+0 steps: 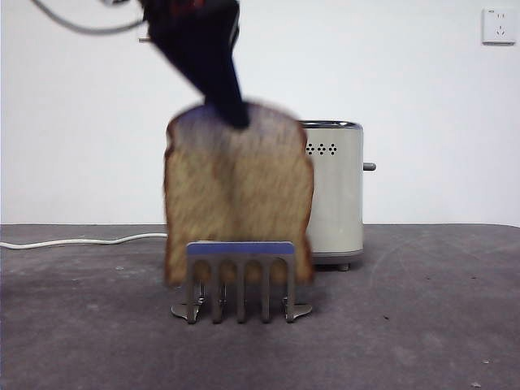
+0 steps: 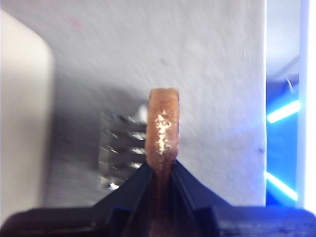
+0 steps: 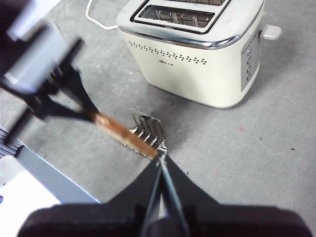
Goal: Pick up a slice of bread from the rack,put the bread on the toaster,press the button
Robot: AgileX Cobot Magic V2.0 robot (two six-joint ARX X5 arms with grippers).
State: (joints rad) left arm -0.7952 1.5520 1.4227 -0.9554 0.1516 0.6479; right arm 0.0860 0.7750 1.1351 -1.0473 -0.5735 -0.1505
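Observation:
My left gripper comes down from the top left and is shut on the domed top edge of the slice of bread. The slice hangs upright and blurred over the rack, and the rack's blue bar crosses in front of its lower part. In the left wrist view the jaws pinch the slice's crust, with the rack below and to one side. The cream toaster stands behind, its button sticking out to the right. My right gripper is shut and empty, above the rack and toaster.
A white cable runs along the table's back edge at the left. A wall socket is at the upper right. The right wrist view shows a grey-white edge beside the table.

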